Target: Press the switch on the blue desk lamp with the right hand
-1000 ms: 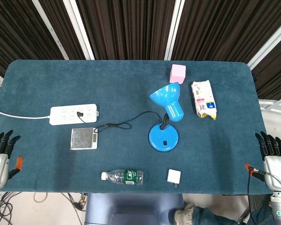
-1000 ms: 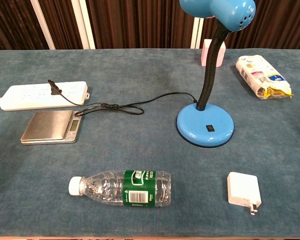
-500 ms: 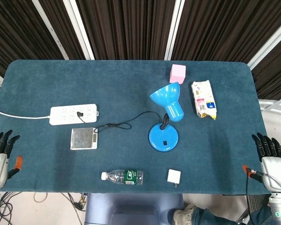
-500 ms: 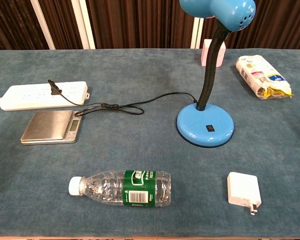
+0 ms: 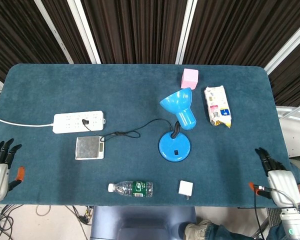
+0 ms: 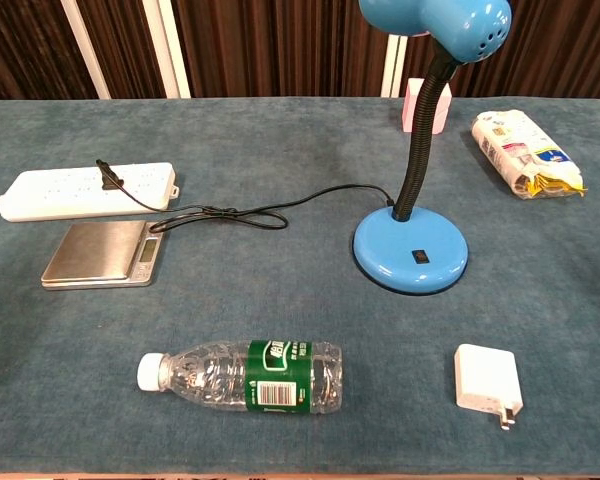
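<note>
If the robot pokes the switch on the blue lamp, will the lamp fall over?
Probably not. The blue desk lamp stands on a wide, round, flat base, and the small black switch sits on top of that base, so a press would likely push it down into the table. The shade leans out on a bendy black neck, so it might wobble slightly.

Dark ribbed wall panels (image 5: 135, 30) — white strips, blue-carpeted table (image 5: 50, 95)

Upright blue desk lamp (image 5: 175, 129), black switch (image 6: 419, 258) on its round base, shade tilted.
</note>
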`<act>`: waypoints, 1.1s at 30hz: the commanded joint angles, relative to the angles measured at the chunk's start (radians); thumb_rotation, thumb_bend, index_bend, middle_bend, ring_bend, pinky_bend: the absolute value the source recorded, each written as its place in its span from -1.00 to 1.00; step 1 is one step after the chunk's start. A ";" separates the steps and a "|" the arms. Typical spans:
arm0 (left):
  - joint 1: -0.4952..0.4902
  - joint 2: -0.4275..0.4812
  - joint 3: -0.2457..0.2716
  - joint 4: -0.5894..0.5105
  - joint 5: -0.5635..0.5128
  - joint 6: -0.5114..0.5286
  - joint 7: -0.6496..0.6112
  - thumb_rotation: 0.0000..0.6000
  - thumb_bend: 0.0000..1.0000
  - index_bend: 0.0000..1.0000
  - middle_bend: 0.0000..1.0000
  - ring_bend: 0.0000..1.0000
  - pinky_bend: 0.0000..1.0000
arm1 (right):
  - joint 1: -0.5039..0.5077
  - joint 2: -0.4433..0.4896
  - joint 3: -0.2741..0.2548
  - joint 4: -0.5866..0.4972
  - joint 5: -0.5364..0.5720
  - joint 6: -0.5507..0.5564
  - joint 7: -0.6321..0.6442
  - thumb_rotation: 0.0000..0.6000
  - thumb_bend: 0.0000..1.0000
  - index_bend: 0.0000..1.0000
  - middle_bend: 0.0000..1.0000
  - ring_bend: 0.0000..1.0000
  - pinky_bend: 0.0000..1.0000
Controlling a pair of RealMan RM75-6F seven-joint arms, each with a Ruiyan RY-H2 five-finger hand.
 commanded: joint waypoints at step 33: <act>-0.001 0.011 0.000 -0.012 -0.015 -0.013 -0.016 1.00 -0.07 -0.67 -0.92 -1.00 -1.00 | 0.381 -0.264 0.090 -0.116 0.354 -0.557 -0.428 1.00 0.03 -1.00 0.15 0.43 0.55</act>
